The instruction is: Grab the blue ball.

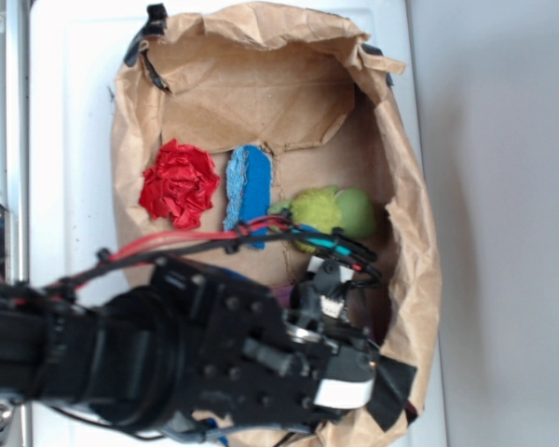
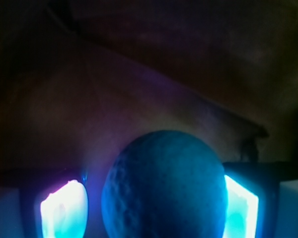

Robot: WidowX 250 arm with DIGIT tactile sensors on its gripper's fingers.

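The blue ball (image 2: 164, 186), a finely textured teal sphere, fills the lower middle of the wrist view, lying on brown paper. My gripper (image 2: 153, 201) straddles it and is open. The right glowing pad (image 2: 241, 208) sits against the ball's side, while a narrow dark gap separates the left pad (image 2: 64, 210) from it. In the exterior view my black arm (image 1: 224, 358) reaches into the lower right part of the paper bag (image 1: 415, 214) and hides both the ball and the fingers.
Inside the bag lie a crumpled red piece (image 1: 179, 183), a flat oblong blue piece (image 1: 247, 191) and a green plush (image 1: 331, 212), all beyond my arm. The bag's crumpled walls rise all around. A white surface (image 1: 70, 140) lies to the left of it.
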